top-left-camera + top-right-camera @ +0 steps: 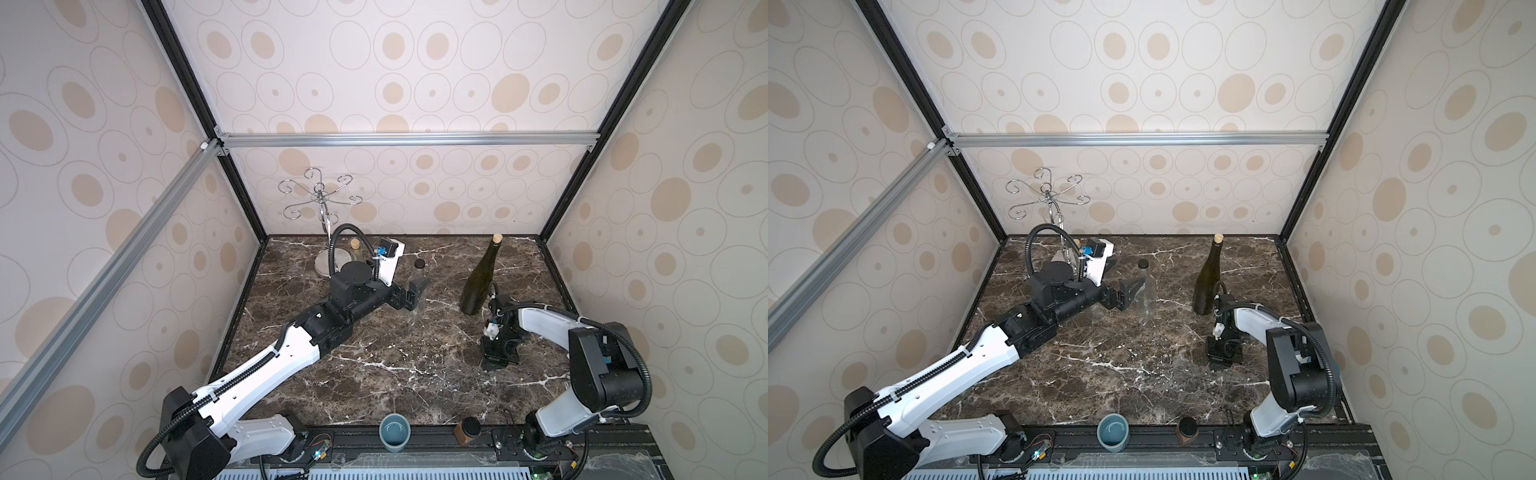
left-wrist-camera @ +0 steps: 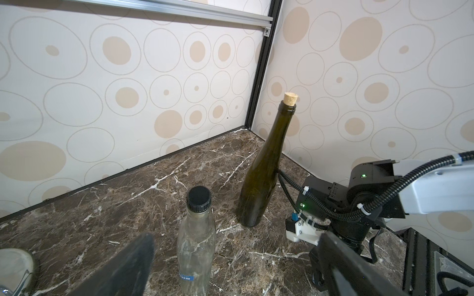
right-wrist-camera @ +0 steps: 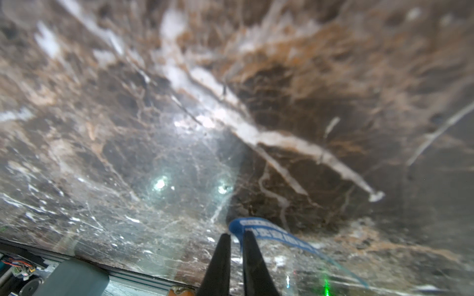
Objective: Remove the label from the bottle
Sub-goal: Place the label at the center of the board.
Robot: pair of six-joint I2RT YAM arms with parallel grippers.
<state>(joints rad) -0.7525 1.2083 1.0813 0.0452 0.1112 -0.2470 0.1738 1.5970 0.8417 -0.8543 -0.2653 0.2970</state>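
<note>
A clear bottle (image 1: pixel 418 279) (image 1: pixel 1147 286) with a black cap stands upright mid-table. In the left wrist view the bottle (image 2: pixel 196 246) carries a small blue scrap of label (image 2: pixel 187 277) low on its side. My left gripper (image 1: pixel 414 296) (image 1: pixel 1128 293) (image 2: pixel 238 266) is open, its fingers wide apart on either side of the bottle without touching it. My right gripper (image 1: pixel 494 363) (image 1: pixel 1219 361) (image 3: pixel 234 234) points down at the table, its fingers parted by a narrow gap. A blue-edged clear label strip (image 3: pixel 272 234) lies at its tips on the marble.
A green wine bottle (image 1: pixel 480 282) (image 2: pixel 259 179) with a cork stands right of the clear bottle, just behind my right wrist. A wire rack (image 1: pixel 320 199) stands at the back left. A blue-grey cup (image 1: pixel 395 430) and a brown jar (image 1: pixel 467 430) sit at the front edge.
</note>
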